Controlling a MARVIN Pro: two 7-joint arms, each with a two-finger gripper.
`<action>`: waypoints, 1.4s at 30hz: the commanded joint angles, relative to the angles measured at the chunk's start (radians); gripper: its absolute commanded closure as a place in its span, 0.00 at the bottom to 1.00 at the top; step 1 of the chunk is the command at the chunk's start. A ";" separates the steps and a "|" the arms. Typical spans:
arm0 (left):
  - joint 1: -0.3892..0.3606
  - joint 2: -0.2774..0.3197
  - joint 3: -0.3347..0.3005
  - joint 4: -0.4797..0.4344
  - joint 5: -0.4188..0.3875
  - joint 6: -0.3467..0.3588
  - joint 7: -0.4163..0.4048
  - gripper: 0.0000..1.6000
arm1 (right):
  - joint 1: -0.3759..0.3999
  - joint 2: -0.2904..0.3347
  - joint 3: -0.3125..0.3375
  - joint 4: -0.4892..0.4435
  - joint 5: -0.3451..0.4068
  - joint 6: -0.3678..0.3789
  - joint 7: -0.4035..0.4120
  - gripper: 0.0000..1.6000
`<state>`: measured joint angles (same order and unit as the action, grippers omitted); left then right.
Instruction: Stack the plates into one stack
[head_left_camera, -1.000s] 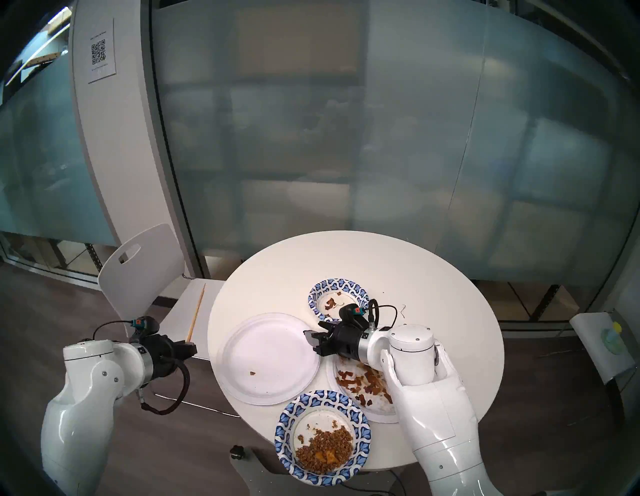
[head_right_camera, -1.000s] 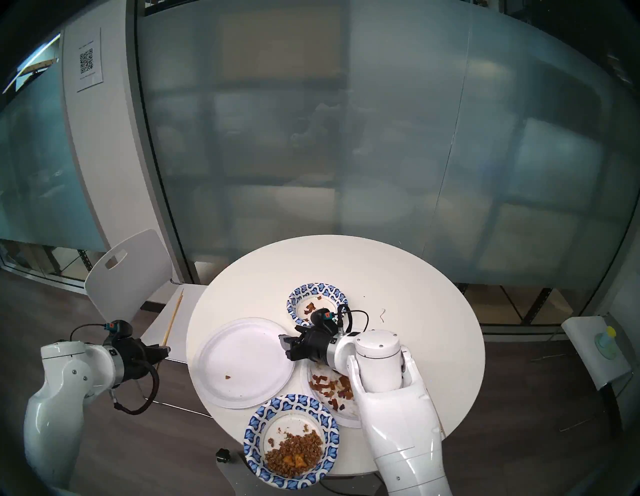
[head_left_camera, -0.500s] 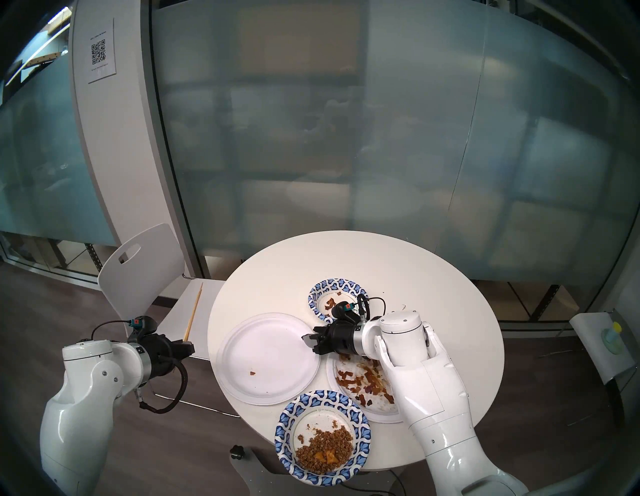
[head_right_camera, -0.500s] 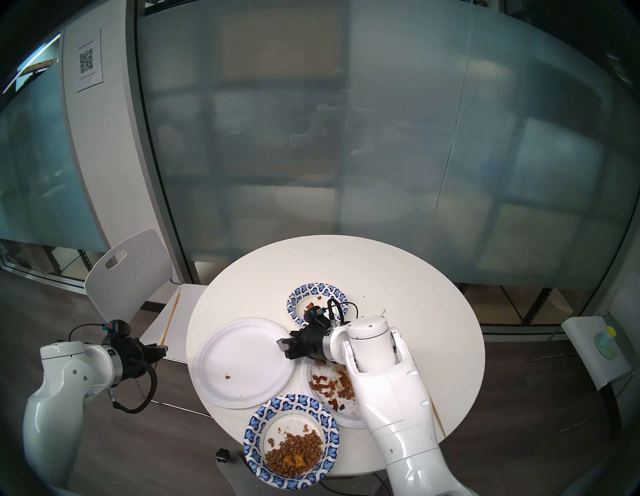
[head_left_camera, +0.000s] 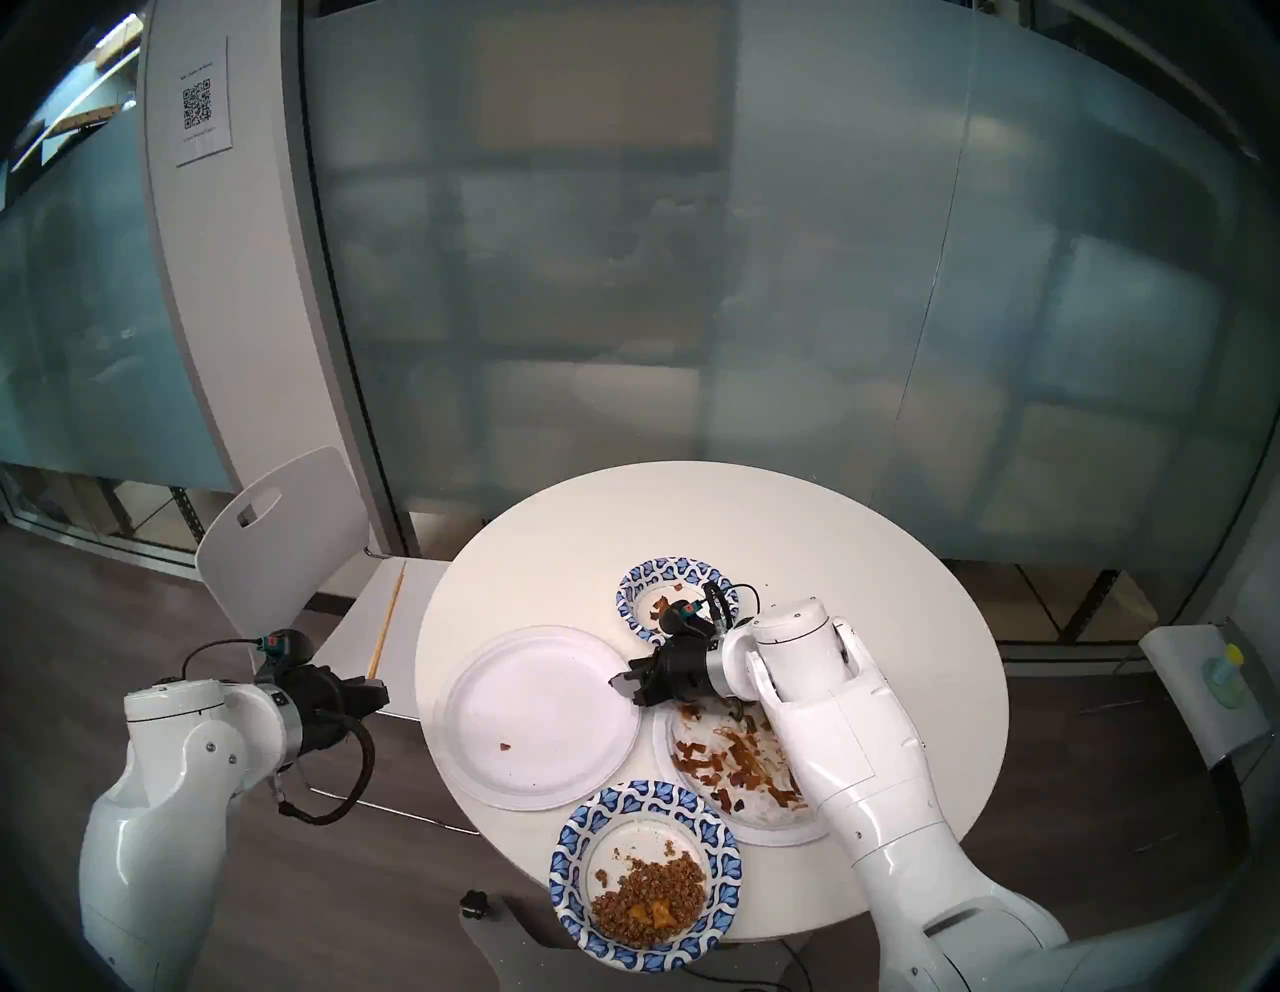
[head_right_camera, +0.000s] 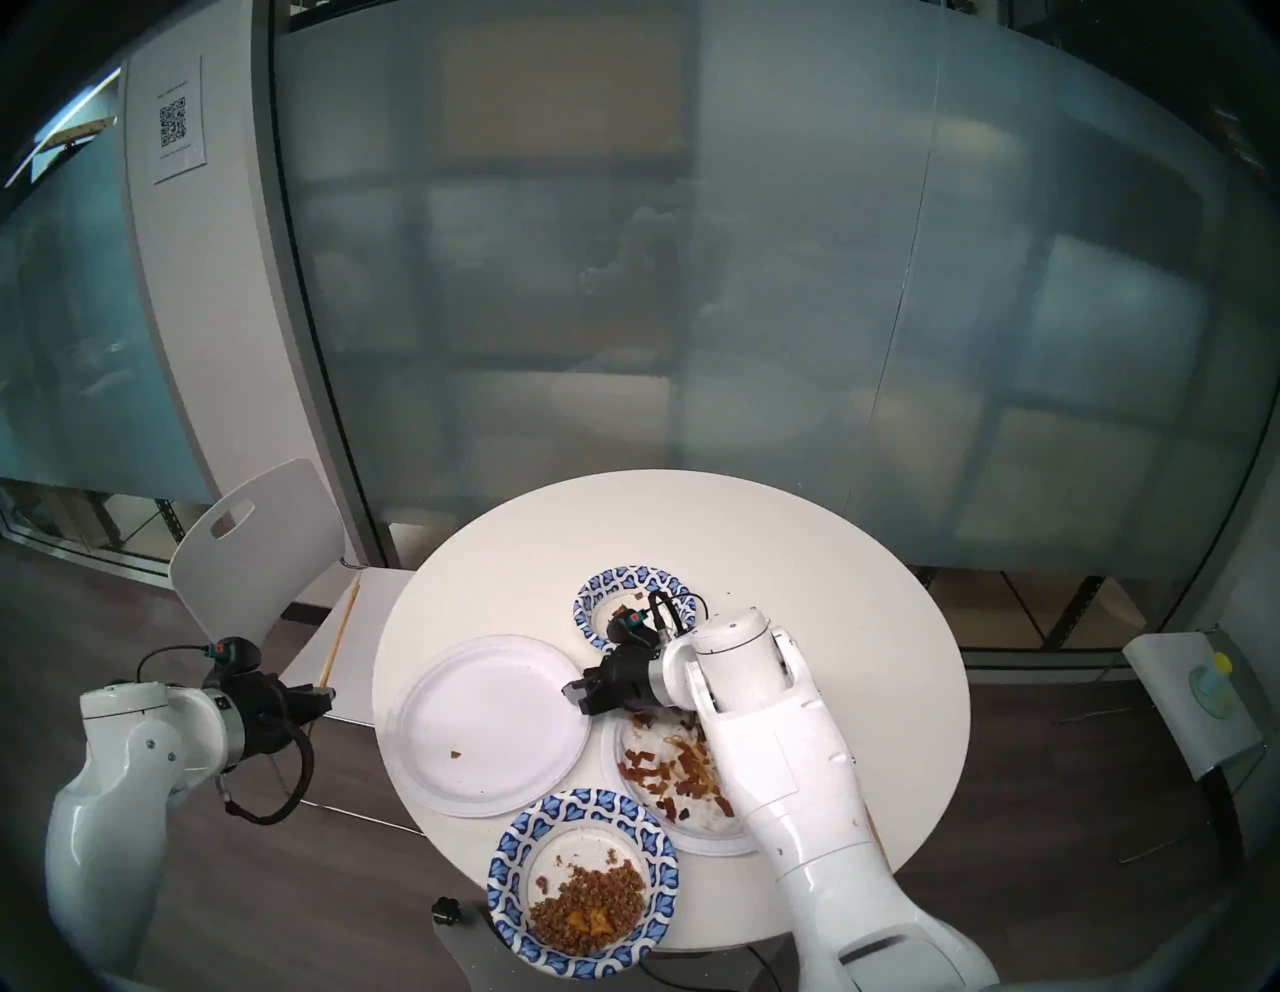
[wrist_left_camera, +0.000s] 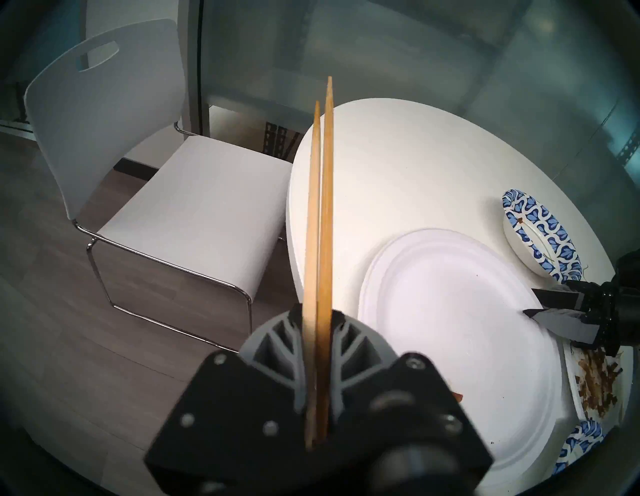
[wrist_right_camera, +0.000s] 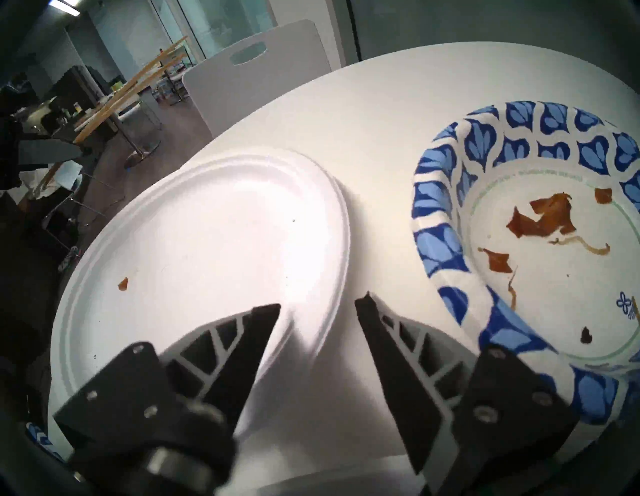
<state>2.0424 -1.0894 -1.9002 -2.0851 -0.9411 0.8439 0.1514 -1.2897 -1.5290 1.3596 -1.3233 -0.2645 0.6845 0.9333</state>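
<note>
Four paper dishes lie apart on the round table, none stacked yet. The nearly clean large white plate, just left of the second white plate smeared with brown scraps, looks light, thin and bendy, so its raised rim is the place to pinch. Smaller still, the near patterned dish carries loose crumbs that would spill if tipped; the far patterned dish holds few scraps. The right gripper straddles the clean plate's rim with jaws parted, apparently not yet touching. The left gripper is clamped on chopsticks beside the table.
</note>
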 joint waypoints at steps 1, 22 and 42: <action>-0.001 -0.002 -0.007 -0.013 -0.001 -0.009 -0.004 1.00 | 0.079 -0.010 -0.008 0.018 0.012 -0.018 0.033 0.42; 0.002 -0.012 -0.013 -0.011 0.014 -0.014 -0.014 1.00 | 0.075 -0.028 0.003 0.043 0.020 -0.027 0.041 0.97; 0.001 -0.022 -0.001 -0.019 0.031 -0.010 -0.020 1.00 | -0.027 -0.091 0.206 -0.035 0.156 0.001 0.036 1.00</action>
<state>2.0428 -1.1096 -1.9062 -2.0822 -0.9118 0.8365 0.1295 -1.3018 -1.5825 1.5297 -1.3151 -0.1621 0.6754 0.9459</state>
